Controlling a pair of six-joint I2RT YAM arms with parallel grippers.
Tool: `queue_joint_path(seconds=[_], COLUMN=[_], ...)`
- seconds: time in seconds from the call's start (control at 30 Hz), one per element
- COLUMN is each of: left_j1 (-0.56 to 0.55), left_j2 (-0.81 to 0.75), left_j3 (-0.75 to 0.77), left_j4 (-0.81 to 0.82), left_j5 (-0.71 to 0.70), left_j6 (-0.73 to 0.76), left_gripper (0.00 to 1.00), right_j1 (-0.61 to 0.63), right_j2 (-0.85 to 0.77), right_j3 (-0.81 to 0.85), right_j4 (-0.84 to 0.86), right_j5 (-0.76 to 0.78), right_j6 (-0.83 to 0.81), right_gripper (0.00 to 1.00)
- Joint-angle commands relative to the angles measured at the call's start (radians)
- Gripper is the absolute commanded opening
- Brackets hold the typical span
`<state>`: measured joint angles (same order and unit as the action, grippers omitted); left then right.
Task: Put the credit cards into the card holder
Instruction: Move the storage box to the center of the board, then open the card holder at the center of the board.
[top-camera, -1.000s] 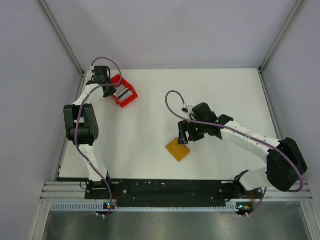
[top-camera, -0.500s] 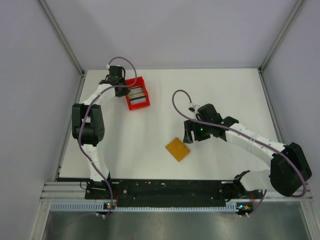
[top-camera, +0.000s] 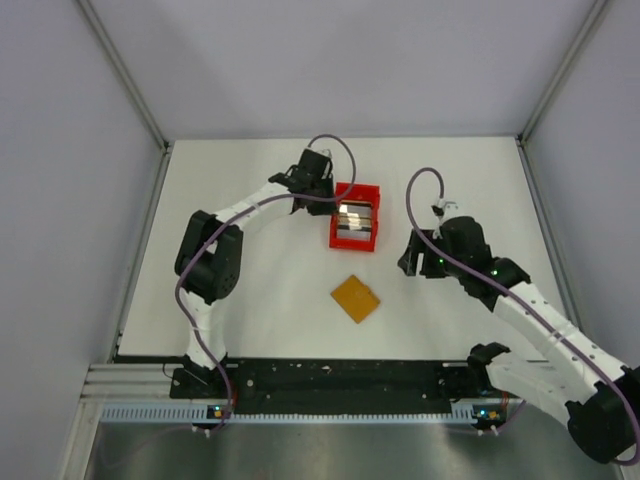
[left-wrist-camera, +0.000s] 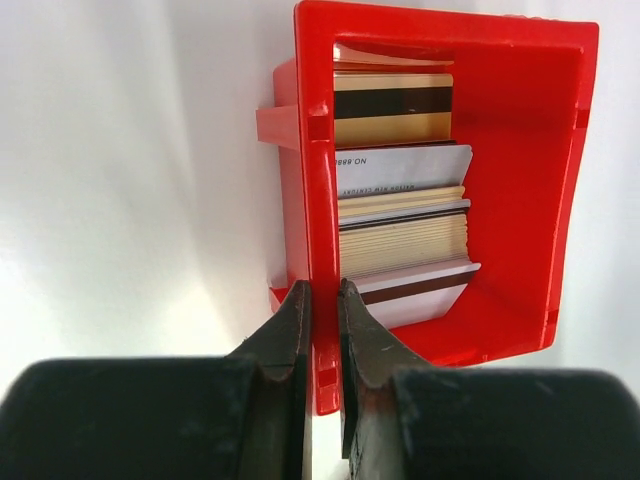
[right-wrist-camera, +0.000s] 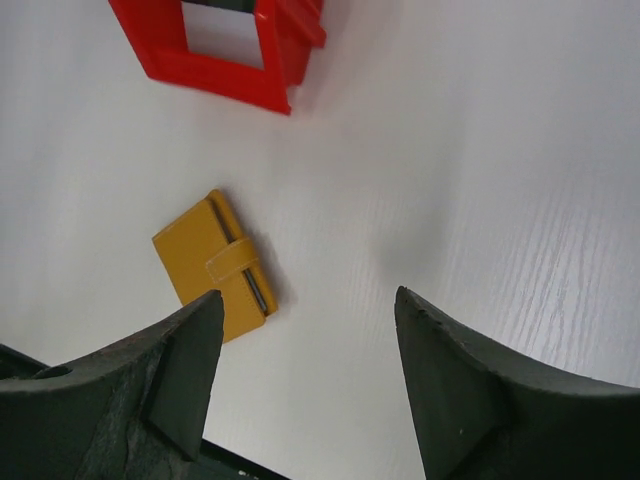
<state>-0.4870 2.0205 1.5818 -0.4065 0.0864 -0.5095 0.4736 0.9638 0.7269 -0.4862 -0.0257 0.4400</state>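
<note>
The card holder, a flat orange-brown wallet (top-camera: 357, 298) with a strap tab, lies closed on the white table; it also shows in the right wrist view (right-wrist-camera: 215, 265). Several credit cards (left-wrist-camera: 400, 200) stand on edge inside a red tray (top-camera: 352, 245), grey-white and gold ones with dark stripes; I see no light blue card. My left gripper (top-camera: 325, 195) is shut on the tray's left wall (left-wrist-camera: 315, 200), one finger inside and one outside (left-wrist-camera: 322, 290). My right gripper (top-camera: 410, 260) is open and empty (right-wrist-camera: 310, 300), hovering to the right of the wallet.
The red tray (right-wrist-camera: 220, 72) sits just behind the wallet near the table's middle. White walls with metal posts close in the back and both sides. A black rail runs along the near edge.
My left gripper has dragged the red tray from the far left corner to the table's middle, behind the wallet. My right gripper has drawn back to the right, away from the wallet.
</note>
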Motion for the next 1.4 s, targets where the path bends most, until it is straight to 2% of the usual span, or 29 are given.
queue_joint_path(seconds=[0.0,0.07,0.27,0.37,0.5,0.6,0.7,0.9,1.17,1.2,1.37], left_j1=[-0.065,-0.074,-0.073,-0.071,-0.061,-0.047,-0.039,-0.041,-0.041,-0.041,-0.041], left_j2=[0.020,0.020,-0.019,-0.057,-0.117,-0.192,-0.310,-0.578,-0.756,-0.766,-0.775], left_j3=[-0.002,-0.005,-0.016,-0.019,-0.025,-0.086,-0.228,-0.564,-0.755,-0.763,-0.769], left_j4=[0.011,0.026,0.018,0.020,-0.020,-0.063,-0.063,-0.012,-0.025,-0.026,-0.031], left_j5=[0.061,0.065,0.029,0.012,-0.023,-0.077,-0.145,-0.159,-0.168,-0.169,-0.165], left_j6=[-0.089,-0.106,-0.112,-0.104,-0.092,-0.089,-0.096,-0.161,-0.202,-0.202,-0.204], left_gripper=[0.07,0.08,0.38,0.54,0.61,0.66,0.69,0.72,0.72,0.72,0.72], right_j1=[-0.009,-0.009,-0.009,-0.009,0.002,0.026,0.054,0.095,0.174,0.181,0.201], right_j2=[-0.079,-0.068,0.025,0.081,0.174,0.260,0.351,0.463,0.547,0.547,0.546], right_j3=[-0.026,-0.037,-0.096,-0.118,-0.129,-0.112,-0.087,-0.072,-0.057,-0.063,-0.063], right_j4=[0.020,0.023,0.104,0.164,0.250,0.299,0.305,0.339,0.348,0.350,0.357], right_j5=[-0.024,-0.112,-0.342,-0.388,-0.447,-0.454,-0.416,-0.333,-0.341,-0.326,-0.322], right_j6=[0.020,0.013,0.019,0.025,0.037,0.039,0.032,-0.001,0.019,0.025,0.025], right_gripper=[0.69,0.70,0.69,0.69,0.70,0.70,0.71,0.73,0.53,0.49,0.11])
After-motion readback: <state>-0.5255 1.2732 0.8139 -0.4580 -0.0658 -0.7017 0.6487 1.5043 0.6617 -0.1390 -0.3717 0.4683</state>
